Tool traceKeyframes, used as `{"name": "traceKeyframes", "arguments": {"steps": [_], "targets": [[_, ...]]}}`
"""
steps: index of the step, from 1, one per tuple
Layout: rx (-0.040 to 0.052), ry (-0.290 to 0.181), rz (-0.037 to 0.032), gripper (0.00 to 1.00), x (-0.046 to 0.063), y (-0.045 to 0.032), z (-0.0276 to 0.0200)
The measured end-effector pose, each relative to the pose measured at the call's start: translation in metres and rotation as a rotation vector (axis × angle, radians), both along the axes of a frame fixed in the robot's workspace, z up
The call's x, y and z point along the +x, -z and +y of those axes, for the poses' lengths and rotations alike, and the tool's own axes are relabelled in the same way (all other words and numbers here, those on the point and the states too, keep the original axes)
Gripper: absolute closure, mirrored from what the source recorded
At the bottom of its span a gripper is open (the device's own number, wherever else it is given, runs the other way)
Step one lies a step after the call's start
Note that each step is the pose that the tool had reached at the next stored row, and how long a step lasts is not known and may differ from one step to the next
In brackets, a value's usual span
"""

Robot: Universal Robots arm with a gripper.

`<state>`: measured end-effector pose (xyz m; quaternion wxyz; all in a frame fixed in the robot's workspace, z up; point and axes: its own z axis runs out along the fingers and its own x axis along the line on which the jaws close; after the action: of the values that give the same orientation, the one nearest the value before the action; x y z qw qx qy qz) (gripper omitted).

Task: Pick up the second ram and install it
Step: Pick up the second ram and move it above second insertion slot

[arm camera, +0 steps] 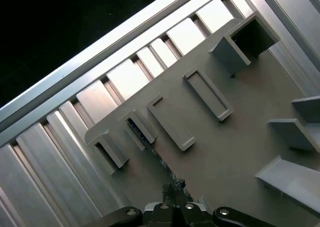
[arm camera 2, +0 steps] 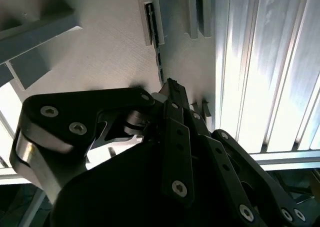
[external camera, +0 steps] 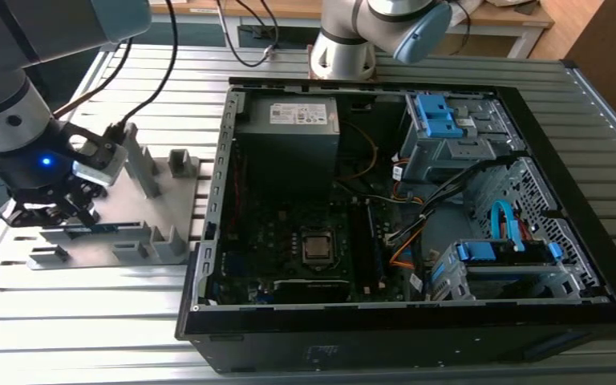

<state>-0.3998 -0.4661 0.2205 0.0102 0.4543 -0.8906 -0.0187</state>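
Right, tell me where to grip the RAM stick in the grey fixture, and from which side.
Probably the upper long edge, pinched across its flat faces, coming straight down: the second ram stands on edge in a slot of the fixture plate.

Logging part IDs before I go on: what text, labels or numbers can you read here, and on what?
Power supply, white label: print is there, too small to read.
Memory stick in the slot of the grey fixture plate: no marking that can be read.
Nothing else carries legible text.
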Motion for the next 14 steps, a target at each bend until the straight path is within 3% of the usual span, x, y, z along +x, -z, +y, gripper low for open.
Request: {"name": "traceKeyframes", "arguments": {"steps": [14], "targets": [[0.0000,-0.116,0.0000,0.90,0.0000,0.0000,0.0000]]}}
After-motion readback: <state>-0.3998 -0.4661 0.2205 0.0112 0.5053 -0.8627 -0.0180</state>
